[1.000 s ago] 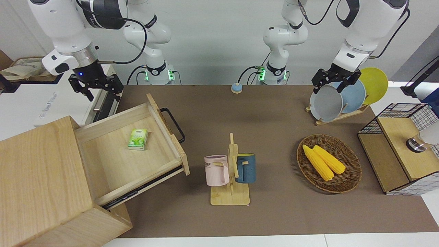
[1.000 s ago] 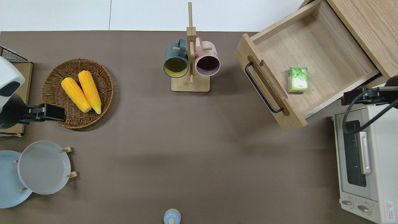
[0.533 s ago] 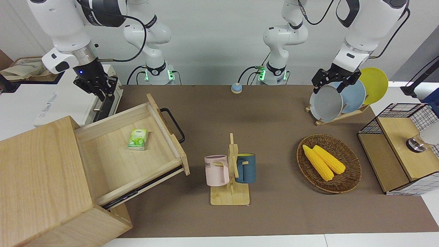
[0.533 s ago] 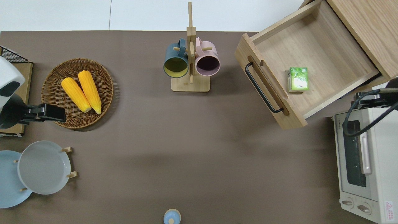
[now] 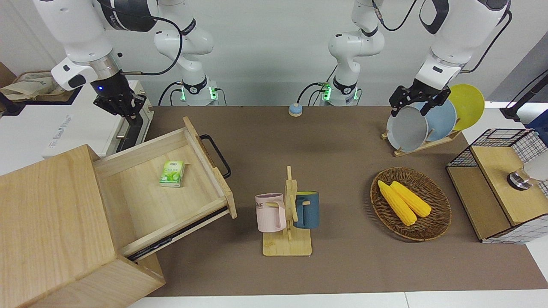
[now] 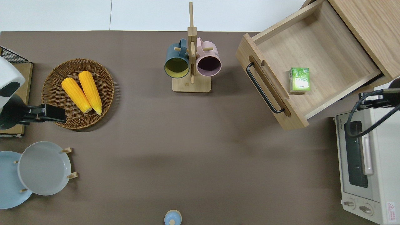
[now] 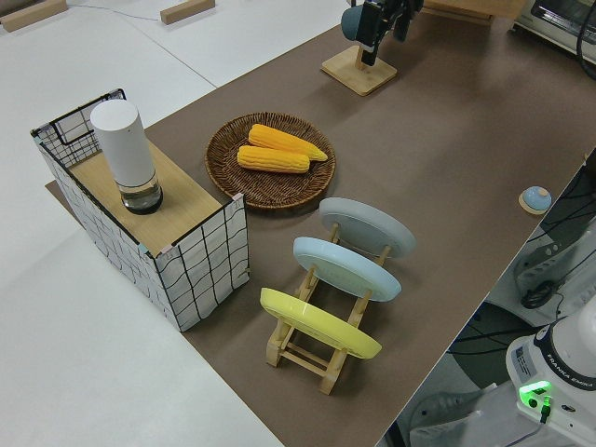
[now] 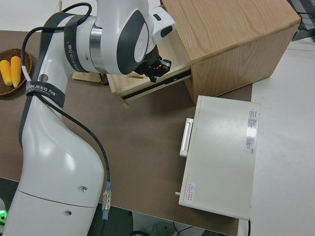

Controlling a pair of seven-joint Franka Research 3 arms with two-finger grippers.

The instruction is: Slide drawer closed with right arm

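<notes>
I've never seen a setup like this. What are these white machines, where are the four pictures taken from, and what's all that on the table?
They are two robot arms, each ending in a two-finger tool. One picture looks across the table at them, one straight down, and two come from the sides.

The right tool hangs shut and empty over the gap between the white oven and the open drawer, which holds a small green packet. The left arm is parked, its tool open.

On the brown table stand a mug rack with a blue and a pink mug, a wicker basket holding two corn cobs, a plate rack and a wire box.
</notes>
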